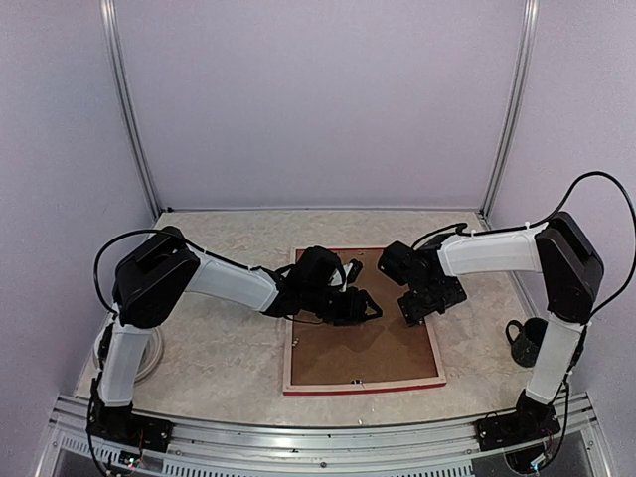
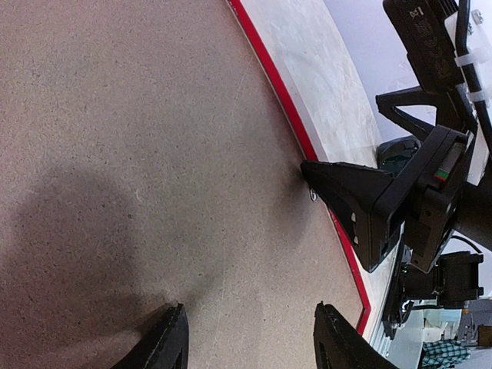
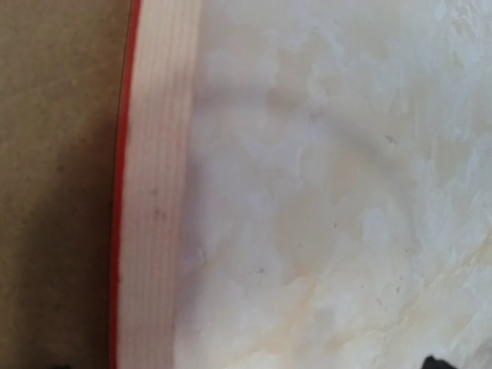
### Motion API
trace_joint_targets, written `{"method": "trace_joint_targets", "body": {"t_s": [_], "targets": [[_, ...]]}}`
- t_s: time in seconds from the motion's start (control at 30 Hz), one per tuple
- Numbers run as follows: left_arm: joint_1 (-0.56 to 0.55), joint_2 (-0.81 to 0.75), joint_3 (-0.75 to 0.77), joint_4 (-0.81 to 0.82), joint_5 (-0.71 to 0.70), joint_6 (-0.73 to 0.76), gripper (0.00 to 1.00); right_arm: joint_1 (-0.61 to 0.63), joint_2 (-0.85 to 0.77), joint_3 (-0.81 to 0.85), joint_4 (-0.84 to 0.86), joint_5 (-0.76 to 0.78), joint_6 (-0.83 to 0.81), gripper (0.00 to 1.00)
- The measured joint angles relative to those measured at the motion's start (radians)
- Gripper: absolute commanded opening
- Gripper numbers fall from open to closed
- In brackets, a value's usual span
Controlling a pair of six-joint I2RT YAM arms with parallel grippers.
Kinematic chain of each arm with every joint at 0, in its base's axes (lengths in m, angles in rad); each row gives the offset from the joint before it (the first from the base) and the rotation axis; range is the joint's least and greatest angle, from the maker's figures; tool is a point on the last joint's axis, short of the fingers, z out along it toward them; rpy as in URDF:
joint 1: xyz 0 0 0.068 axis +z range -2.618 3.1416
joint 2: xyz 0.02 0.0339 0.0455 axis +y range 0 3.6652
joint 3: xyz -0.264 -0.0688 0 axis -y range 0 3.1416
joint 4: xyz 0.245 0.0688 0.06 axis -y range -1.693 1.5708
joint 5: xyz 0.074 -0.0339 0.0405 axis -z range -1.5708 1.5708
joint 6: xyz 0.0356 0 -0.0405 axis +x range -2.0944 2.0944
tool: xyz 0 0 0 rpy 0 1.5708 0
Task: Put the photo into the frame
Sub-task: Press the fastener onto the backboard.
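On the table [image 1: 219, 368]: frame [image 1: 364, 389] lying flat, back up | inside frame: brown board [image 1: 363, 353] | above frame's middle: left gripper [image 2: 250, 330], half open, empty | at frame's right rim: right gripper [image 1: 413, 315], spread wide, empty

Brown backing board [image 1: 363, 350] lies flat on the marbled table [image 1: 214, 353]; dark mug [image 1: 524, 341] stands right.

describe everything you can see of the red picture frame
The large rectangular picture frame, red-edged with pale wood sides, lies flat, rear up, slightly skewed on the marbled beige tabletop. A plain brown backing board fills its opening. The left gripper hovers open over the board; the right gripper is near the frame's right rail, contact unclear.
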Motion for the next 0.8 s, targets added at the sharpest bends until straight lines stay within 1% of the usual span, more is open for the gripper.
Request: {"method": "trace_joint_targets", "body": {"t_s": [0.53, 0.8], "targets": [[0.000, 0.001, 0.000, 0.003, 0.001, -0.002, 0.56, -0.005, -0.015, 0.021, 0.019, -0.034, -0.048, 0.99], [0.000, 0.001, 0.000, 0.003, 0.001, -0.003, 0.55, -0.035, -0.036, 0.010, 0.020, -0.032, -0.053, 0.99]]}}
